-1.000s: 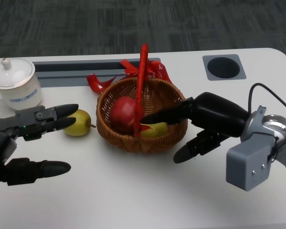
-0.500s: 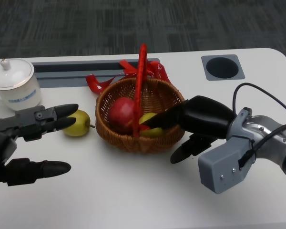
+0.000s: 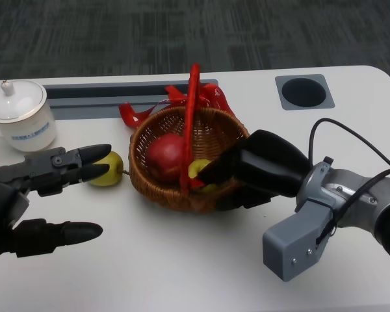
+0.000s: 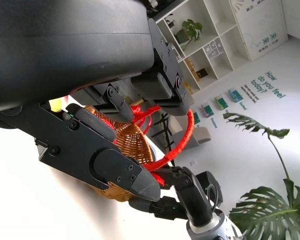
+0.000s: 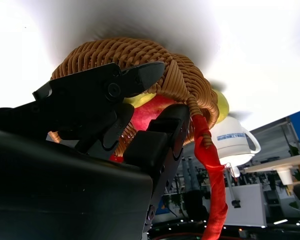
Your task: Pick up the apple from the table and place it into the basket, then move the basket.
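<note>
At frame centre, right hand (image 3: 247,170) fingers clamp basket (image 3: 161,185) rim, red apple (image 3: 166,156) inside; left hand (image 3: 32,198) fingers spread, empty; risk: one-sided grip tips basket, spilling fruit

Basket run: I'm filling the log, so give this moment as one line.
red apple: in basket | right hand: at basket rim, hold unclear | left hand: open, apart | yellow-green fruit: on table

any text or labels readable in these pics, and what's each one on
"DO YOU feel TODAY?": on the white wall beside the shelves, left wrist view.
Blue printing on the white lidded cup: too small and blurred to read.
Poster by the shelves, and coloured wall signs: blurred, unreadable.
Nothing readable on the basket or either hand.
</note>
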`<action>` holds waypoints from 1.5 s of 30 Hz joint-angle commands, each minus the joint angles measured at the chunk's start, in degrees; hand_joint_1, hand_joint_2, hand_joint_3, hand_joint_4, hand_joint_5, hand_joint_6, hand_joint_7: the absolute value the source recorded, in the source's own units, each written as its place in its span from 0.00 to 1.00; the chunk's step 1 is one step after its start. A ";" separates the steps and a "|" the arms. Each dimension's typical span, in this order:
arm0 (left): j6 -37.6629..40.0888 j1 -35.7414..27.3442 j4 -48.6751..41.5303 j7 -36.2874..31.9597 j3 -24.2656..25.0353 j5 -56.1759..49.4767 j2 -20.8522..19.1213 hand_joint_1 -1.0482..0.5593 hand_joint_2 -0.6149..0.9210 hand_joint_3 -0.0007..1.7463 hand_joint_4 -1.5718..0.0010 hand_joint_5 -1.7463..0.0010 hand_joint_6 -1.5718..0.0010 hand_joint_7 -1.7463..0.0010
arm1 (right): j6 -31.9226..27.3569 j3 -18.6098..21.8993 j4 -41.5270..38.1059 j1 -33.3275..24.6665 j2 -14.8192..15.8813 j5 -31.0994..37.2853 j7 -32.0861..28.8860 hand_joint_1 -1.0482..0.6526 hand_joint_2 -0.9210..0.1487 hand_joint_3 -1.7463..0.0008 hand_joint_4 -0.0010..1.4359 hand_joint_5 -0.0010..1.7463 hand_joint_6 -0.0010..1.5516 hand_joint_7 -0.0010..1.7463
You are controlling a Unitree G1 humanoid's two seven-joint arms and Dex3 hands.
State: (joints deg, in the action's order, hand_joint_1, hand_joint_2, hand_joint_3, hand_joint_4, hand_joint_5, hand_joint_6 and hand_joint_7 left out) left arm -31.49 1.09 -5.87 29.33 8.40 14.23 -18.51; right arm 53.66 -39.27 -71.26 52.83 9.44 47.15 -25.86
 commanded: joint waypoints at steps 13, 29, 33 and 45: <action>-0.95 -0.27 -0.18 -0.10 1.07 0.71 -0.04 0.36 0.88 0.00 0.49 0.98 0.54 0.99 | 4.93 0.79 2.95 -4.31 3.64 -0.74 -0.07 0.47 0.05 1.00 0.87 0.05 0.70 0.01; -1.53 -1.48 0.83 -0.55 1.47 0.98 0.34 0.37 0.87 0.00 0.47 0.99 0.54 1.00 | -7.08 7.34 -2.60 -2.14 2.36 -8.73 13.72 0.46 0.04 1.00 0.85 0.02 0.68 0.00; -1.80 -1.64 0.85 -0.51 1.61 0.95 0.35 0.37 0.87 0.00 0.47 0.99 0.54 1.00 | -6.89 7.57 -2.94 -2.52 1.85 -9.46 15.12 0.45 0.03 1.00 0.88 0.03 0.67 0.00; -2.24 -2.91 2.34 -1.31 1.96 -0.04 0.87 0.37 0.87 0.00 0.46 0.99 0.53 1.00 | -12.04 8.20 -4.54 -1.15 1.76 -10.01 16.62 0.46 0.03 1.00 0.86 0.01 0.67 0.00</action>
State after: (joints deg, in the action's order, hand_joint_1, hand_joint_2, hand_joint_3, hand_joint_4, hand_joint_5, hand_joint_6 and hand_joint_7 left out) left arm -33.12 -0.96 -4.23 28.91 9.47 14.45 -17.25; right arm 45.67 -31.81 -73.82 51.81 9.74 37.11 -10.19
